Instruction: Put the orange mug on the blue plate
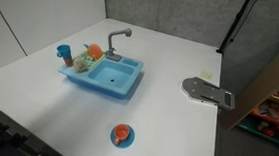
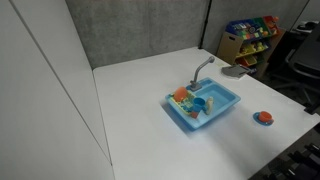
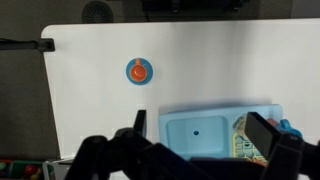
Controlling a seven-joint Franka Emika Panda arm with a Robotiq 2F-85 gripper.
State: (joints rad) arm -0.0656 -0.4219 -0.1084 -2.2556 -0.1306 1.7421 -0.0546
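The orange mug (image 1: 122, 135) sits on the blue plate (image 1: 121, 143) near the table's front edge. Both also show in an exterior view, mug (image 2: 264, 116) on plate (image 2: 264, 121), and in the wrist view, mug (image 3: 139, 70) on plate (image 3: 139, 79). My gripper (image 3: 203, 128) is open and empty. It hangs high above the light blue toy sink (image 3: 200, 135), well apart from the mug and plate. The arm does not show in either exterior view.
The toy sink (image 1: 104, 78) has a grey faucet (image 1: 116, 38), a small blue cup (image 1: 64, 53) and an orange-and-green item (image 1: 89, 53) on its rack. A grey metal bracket (image 1: 209, 92) lies at the table edge. A toy shelf (image 2: 250, 35) stands beyond the table.
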